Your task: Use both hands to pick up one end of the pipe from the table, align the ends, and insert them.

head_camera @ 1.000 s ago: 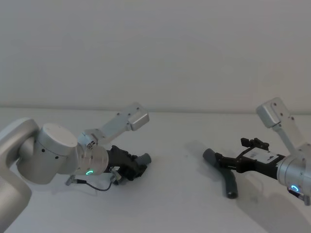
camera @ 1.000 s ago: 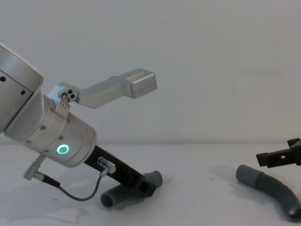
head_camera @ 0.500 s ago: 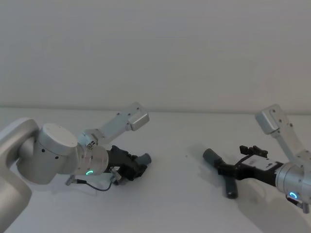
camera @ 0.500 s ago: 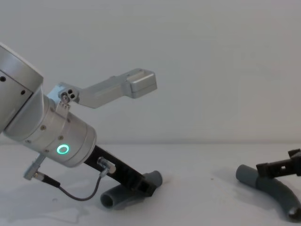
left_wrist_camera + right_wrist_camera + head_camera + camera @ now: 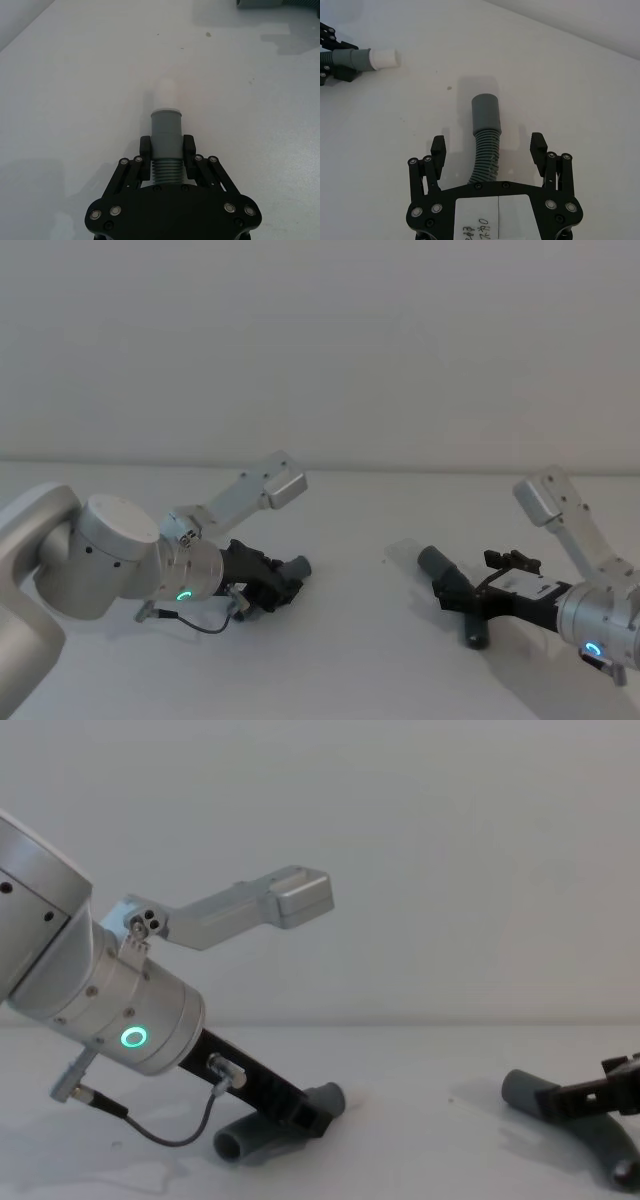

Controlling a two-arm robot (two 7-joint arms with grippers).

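Count: two pipe pieces, two claws, two grey cuffs, one white tip.

The left claw (image 5: 167, 147) is sitting on the left side of the surface (image 5: 360, 670), low down, and is clamping the left pipe piece (image 5: 167, 170) on the rear of the left cuff (image 5: 166, 127), where it meets the ribs. The white tip (image 5: 167, 95) is sticking out past that cuff and pointing right, toward the other piece. The open ribbed end (image 5: 232, 1144) is resting on the surface, nearer the robot. Whether the cuff end is lifting off the surface, cannot tell.

The right claw (image 5: 488, 144) is hanging on the right side with its fingers (image 5: 438, 146) spread wide, straddling the ribbed part of the right pipe piece (image 5: 484, 155), one finger on each side and neither touching it. That piece is lying flat on the surface, with its right cuff (image 5: 485, 112) pointing left and far, toward the left piece.

The two pieces are lying well apart, and the cuffs are roughly facing each other.

The surface is plain white and faintly smudged. A bare, pale wall (image 5: 320, 340) is running behind it.
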